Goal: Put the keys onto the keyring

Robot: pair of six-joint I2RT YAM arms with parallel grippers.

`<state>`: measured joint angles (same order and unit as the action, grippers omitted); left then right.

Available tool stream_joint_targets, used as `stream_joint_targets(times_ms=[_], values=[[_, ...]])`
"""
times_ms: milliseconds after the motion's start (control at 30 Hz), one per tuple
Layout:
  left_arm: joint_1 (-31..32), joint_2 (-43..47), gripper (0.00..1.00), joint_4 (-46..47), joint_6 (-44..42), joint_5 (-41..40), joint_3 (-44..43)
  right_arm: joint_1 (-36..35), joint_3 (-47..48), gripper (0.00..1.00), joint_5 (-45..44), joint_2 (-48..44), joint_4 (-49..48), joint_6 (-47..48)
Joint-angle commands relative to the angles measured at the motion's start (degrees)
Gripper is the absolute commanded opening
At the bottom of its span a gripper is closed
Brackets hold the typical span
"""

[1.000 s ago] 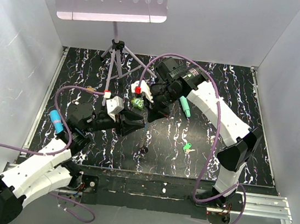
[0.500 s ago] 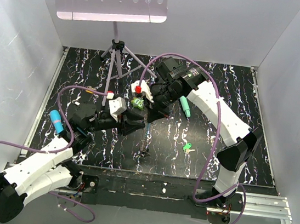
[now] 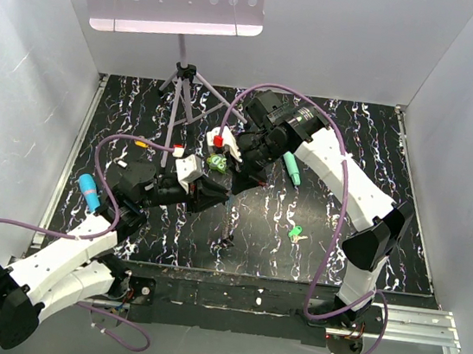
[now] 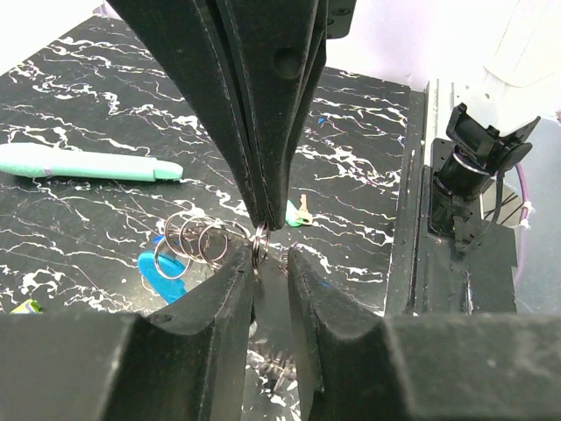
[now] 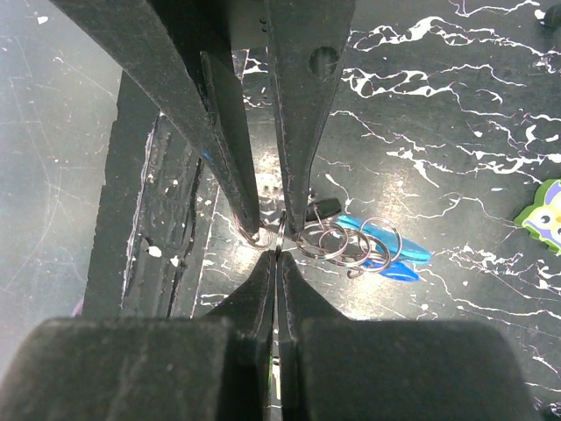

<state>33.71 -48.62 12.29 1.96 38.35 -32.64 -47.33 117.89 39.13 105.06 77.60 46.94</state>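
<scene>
Keyring (image 5: 344, 241) sits right at the meeting point of the 2 grippers, over the middle of the black marbled counter (image 3: 378, 161). It looks like a short chain of small metal rings with a bright blue clasp (image 5: 390, 260) at the far end. In the top view it trails down from the fingertips toward the near edge, and I can't tell whether its low end touches the counter.

The right gripper (image 5: 276, 259) is pinched fully together, with the end ring caught at its very tip. The left gripper (image 4: 267, 256) comes in from the opposite side, nose to nose with it. Its jaws are narrow, 1 on each side of that same ring with a thin gap showing (honestly can't tell if they're actually squeezing it or just flanking it).

The keys (image 3: 296, 234) are lying on the counter off to the right, near the right arm and well apart from the keyring. 1 has a light green head, and there's a bit of yellow beside it.

There's also a teal pen-like stick (image 3: 292, 169) just right of the right wrist, and a small green square thing (image 3: 216, 164) just left of it.
</scene>
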Motion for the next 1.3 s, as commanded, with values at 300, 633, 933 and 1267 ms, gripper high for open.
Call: stream_joint_targets(times_ms=[300,633,933,1267], values=[[0.12,1.42,0.23,0.80,0.85,-0.64,-0.93,-0.31,2.35,0.01,2.88,-1.08,12.40,0.79],[0.12,1.51,0.22,1.59,1.56,-0.82,-0.76,-0.31,2.00,0.01,2.88,-1.26,12.31,0.87],[0.12,-0.07,0.00,-0.77,0.42,0.06,-1.98,-0.31,1.82,0.01,3.67,-1.34,12.22,0.88],[0.12,6.60,0.00,18.68,15.95,-6.08,7.57,1.01,1.91,0.38,8.75,-3.10,10.20,-0.53]])
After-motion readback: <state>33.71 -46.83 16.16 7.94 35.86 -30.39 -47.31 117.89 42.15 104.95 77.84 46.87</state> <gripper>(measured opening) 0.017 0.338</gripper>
